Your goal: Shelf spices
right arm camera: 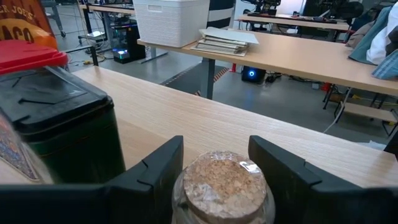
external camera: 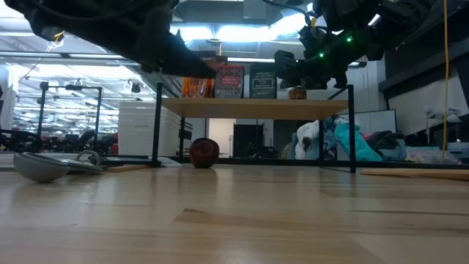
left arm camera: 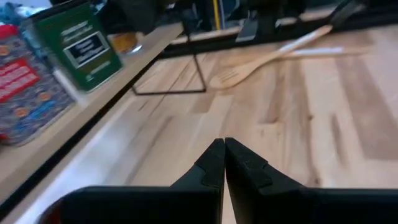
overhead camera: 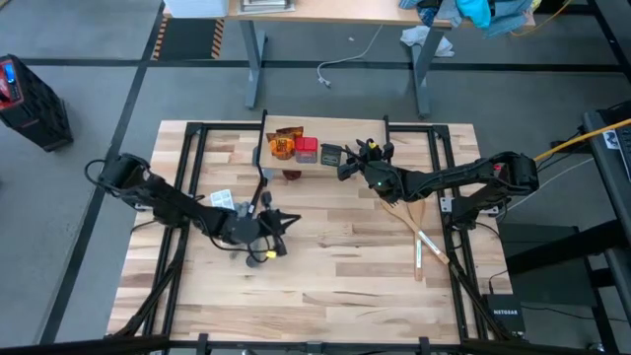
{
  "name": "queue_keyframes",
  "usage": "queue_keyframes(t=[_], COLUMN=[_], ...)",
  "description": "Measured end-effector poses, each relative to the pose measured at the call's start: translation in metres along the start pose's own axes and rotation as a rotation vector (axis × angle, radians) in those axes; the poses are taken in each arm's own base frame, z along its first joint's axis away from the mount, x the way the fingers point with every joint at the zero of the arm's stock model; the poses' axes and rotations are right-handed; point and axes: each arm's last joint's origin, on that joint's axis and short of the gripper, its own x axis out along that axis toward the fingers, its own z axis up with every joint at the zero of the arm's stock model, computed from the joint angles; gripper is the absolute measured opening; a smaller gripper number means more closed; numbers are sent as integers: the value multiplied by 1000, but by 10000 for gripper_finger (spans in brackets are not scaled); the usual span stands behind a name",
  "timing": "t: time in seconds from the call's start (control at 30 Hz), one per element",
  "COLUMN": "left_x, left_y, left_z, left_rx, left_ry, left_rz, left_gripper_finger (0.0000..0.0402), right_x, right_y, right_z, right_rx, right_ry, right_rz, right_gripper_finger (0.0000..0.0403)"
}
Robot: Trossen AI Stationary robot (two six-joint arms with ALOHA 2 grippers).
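The shelf (external camera: 253,108) stands at the table's far middle. On its plank stand shiny orange packets (external camera: 196,86), a red box (external camera: 230,81), a dark box (external camera: 262,81) and a small cork-topped jar (external camera: 297,92). My right gripper (right arm camera: 216,149) is open over the shelf's right end. Its fingers stand on either side of the jar (right arm camera: 219,186) and a little above it. The jar rests by its base on the plank. My left gripper (left arm camera: 224,155) is shut and empty above the table's middle (overhead camera: 289,223), in front of the shelf.
A pale wooden fork-like utensil (overhead camera: 414,222) lies on the table at the right. A white blister tray (overhead camera: 222,200) lies at the left, beside my left arm. A dark red round thing (external camera: 204,152) sits on the table under the shelf.
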Motion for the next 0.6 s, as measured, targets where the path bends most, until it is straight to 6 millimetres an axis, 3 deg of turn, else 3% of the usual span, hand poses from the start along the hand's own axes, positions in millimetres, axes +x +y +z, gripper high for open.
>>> queue_keyframes(t=[0.13,0.33,0.6], left_x=[-12,-49,-92], left_y=[17,52,85], left_z=[10,30,-8], left_rx=[31,-17,-206], left_ry=[35,-25,-178], left_rz=[14,29,-54], left_gripper_finger=[5,5,5], right_x=[0,0,0], right_y=[0,0,0], right_z=[0,0,0], right_rx=[-1,-2,-2], right_ry=[1,1,1], right_rz=[1,0,0], right_gripper_finger=[186,186,186])
